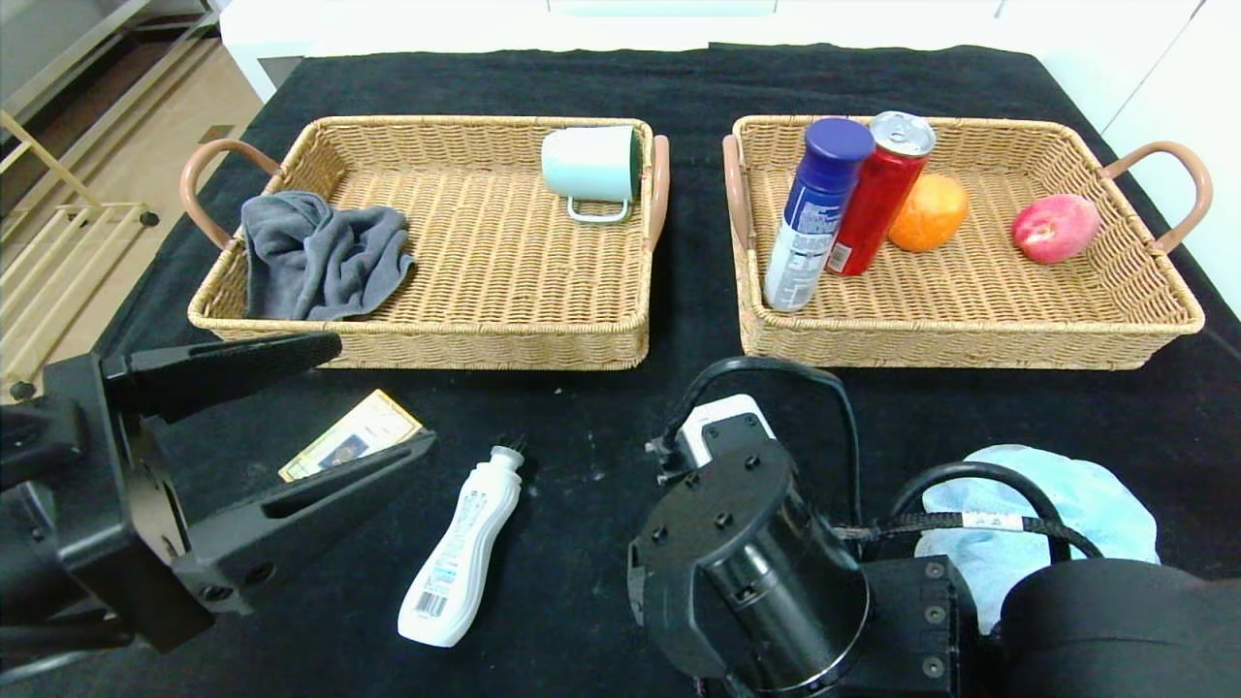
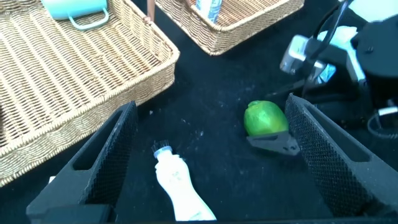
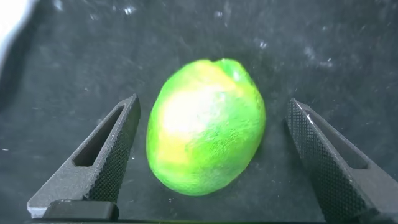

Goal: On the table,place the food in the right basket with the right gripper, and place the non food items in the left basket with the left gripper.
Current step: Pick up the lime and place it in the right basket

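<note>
A green lime (image 3: 205,143) lies on the black table (image 1: 601,427). My right gripper (image 3: 211,109) is open and straddles it, one finger on each side with gaps. In the head view the right wrist (image 1: 747,553) hides the lime. My left gripper (image 1: 383,393) hovers open near the table's front left, above the white bottle (image 1: 461,557) with black bristles at its tip and the gold-edged card box (image 1: 354,436). The left wrist view shows the bottle (image 2: 177,186) and the lime (image 2: 266,118). A pale blue bath pouf (image 1: 1096,504) sits at front right.
The left basket (image 1: 417,339) holds a grey cloth (image 1: 320,257) and a mint mug (image 1: 591,165). The right basket (image 1: 970,349) holds a blue-capped white canister (image 1: 814,213), a red can (image 1: 882,194), an orange (image 1: 929,211) and a pink-red fruit (image 1: 1055,228).
</note>
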Robot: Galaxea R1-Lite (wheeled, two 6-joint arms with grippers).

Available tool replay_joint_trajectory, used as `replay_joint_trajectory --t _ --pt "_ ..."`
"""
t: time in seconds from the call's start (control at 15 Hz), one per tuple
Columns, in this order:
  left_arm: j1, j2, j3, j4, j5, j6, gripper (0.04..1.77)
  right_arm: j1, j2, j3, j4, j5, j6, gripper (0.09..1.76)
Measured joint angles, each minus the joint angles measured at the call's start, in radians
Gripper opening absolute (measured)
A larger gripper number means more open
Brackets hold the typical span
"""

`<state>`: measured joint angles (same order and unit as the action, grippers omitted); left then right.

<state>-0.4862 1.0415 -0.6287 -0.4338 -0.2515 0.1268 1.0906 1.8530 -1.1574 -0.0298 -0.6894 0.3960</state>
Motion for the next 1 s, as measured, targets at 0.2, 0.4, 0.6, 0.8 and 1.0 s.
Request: replay_joint_trajectory --t 0.2,0.4,0.6,0.8,1.0 --pt "-0.001 -0.002 0.000 0.002 0.000 0.000 1.72 -0.001 0.014 0.001 -0.001 -0.007 0.014 1.71" --pt "-0.001 -0.002 0.000 0.002 0.000 0.000 1.72 -0.001 0.022 -0.002 -0.002 -0.008 0.034 1.71" --pt "-0.002 -0.002 0.000 0.003 0.000 0.000 1.72 0.000 0.023 -0.002 -0.005 -0.008 0.036 1.54" --pt "-0.001 -0.003 0.000 0.003 0.000 0.001 1.72 0.000 0.025 -0.008 -0.002 -0.007 0.035 1.19" --pt "-0.001 -0.004 0.001 -0.001 0.000 0.001 1.72 0.000 0.028 -0.002 -0.003 -0.007 0.034 1.16"
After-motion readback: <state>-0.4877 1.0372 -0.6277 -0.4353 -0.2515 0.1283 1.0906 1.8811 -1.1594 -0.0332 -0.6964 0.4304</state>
